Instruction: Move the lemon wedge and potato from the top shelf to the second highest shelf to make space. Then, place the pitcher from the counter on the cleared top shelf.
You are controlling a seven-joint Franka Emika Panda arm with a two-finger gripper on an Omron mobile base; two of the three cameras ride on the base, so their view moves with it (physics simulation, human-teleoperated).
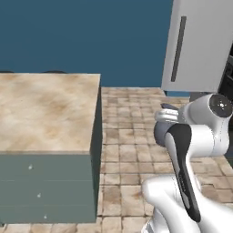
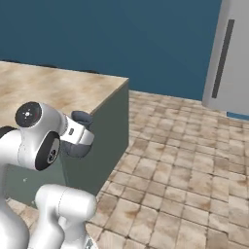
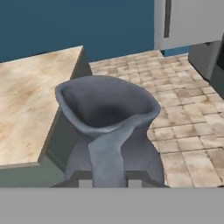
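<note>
Item one: the counter, a long beige mottled stone-look worktop on grey-green cabinet fronts, lay to the left of the arm in the left base view and behind it in the right one, its top bare where visible. Item two: a pale grey fridge door with a dark vertical handle stood swung open ahead and to the right across tan floor tiles; the shelves themselves could not be made out. Item three: the pitcher, a dark blue-grey vase-shaped vessel with round belly and flared rim, rode upright directly against the gripper, clear of the counter, apparently clamped between the fingers. Judged relation: the fridge lay forward-right of the carried pitcher, its long axis vertical.
</note>
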